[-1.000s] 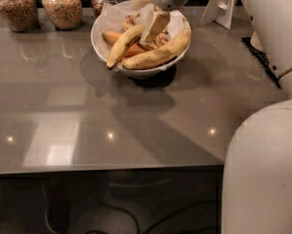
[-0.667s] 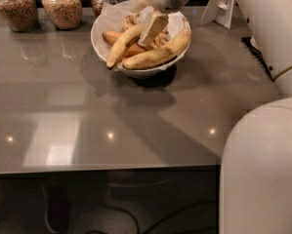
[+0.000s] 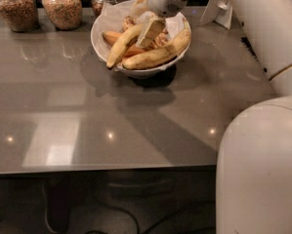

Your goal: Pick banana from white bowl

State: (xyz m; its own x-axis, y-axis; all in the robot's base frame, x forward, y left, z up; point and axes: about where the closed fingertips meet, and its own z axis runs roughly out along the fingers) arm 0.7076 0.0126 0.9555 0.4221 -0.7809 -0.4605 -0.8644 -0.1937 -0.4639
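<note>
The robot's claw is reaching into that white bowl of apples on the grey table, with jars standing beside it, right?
Not quite: the fruit is bananas, not apples. The camera view shows the gripper reaching into the white bowl of bananas on the grey table, with jars standing beside it.

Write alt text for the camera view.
The gripper hangs inside the white bowl, next to the slim banana, with a thicker speckled banana lying in front. Three jars stand along the grey table's far edge.
</note>
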